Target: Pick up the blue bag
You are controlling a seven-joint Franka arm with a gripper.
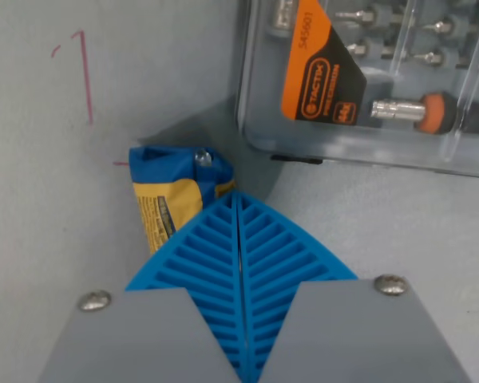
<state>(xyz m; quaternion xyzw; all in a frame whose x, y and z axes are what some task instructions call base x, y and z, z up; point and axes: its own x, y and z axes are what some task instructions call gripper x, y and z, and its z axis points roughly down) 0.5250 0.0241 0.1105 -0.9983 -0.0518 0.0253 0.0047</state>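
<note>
The blue bag (172, 187) has a blue top and a yellow printed body, and it shows just left of centre in the wrist view. My gripper (238, 198) has blue ribbed fingers (199, 255) pressed together along their whole length. Their tips meet on the bag's right edge. The lower right part of the bag is hidden behind the left finger. A small shiny bit (203, 157) sits on the bag's top edge. A grey shadow lies on the table behind the bag.
A clear plastic tool case (367, 80) with an orange label and screwdriver bits fills the upper right, close to the bag. A red pen mark (85, 76) is drawn on the grey table (48, 223) at the upper left.
</note>
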